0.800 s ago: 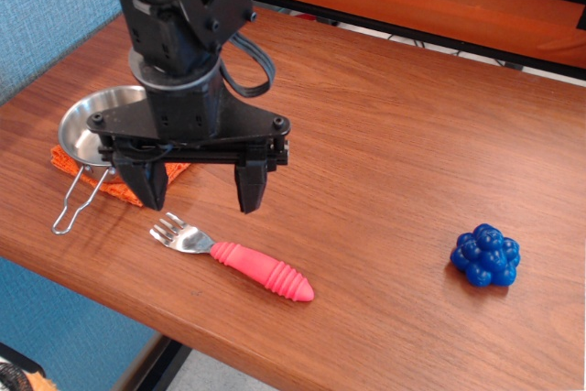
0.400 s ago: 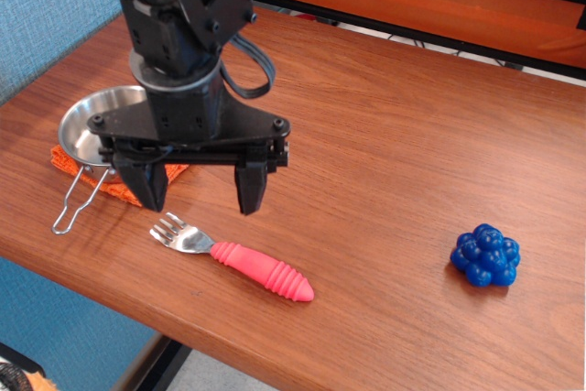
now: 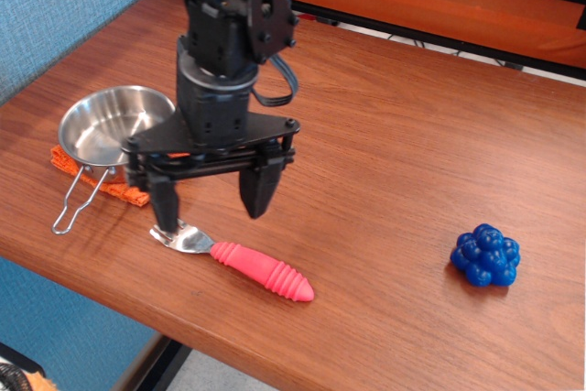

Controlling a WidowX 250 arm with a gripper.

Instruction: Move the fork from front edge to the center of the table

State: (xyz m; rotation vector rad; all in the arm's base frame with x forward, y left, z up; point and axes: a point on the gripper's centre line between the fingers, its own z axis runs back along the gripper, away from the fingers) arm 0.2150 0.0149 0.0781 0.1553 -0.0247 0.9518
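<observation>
Both black fingers (image 3: 166,208) of the gripper (image 3: 212,205) stood wide apart and held nothing, pointing down at the table (image 3: 385,135). One fingertip came down right over the tines of the fork (image 3: 236,262), hiding most of them; whether it touched the metal I could not tell. The other finger hung above bare wood, behind the fork's handle. The fork lay flat near the front edge of the table, its pink-red ribbed handle pointing off to the right of the view. Behind the gripper, at the left end, a steel pan (image 3: 114,124) sat on an orange cloth (image 3: 101,180), its wire handle reaching toward the front edge. Well apart, toward the right, a blue bumpy toy (image 3: 486,255) rested on the wood.
</observation>
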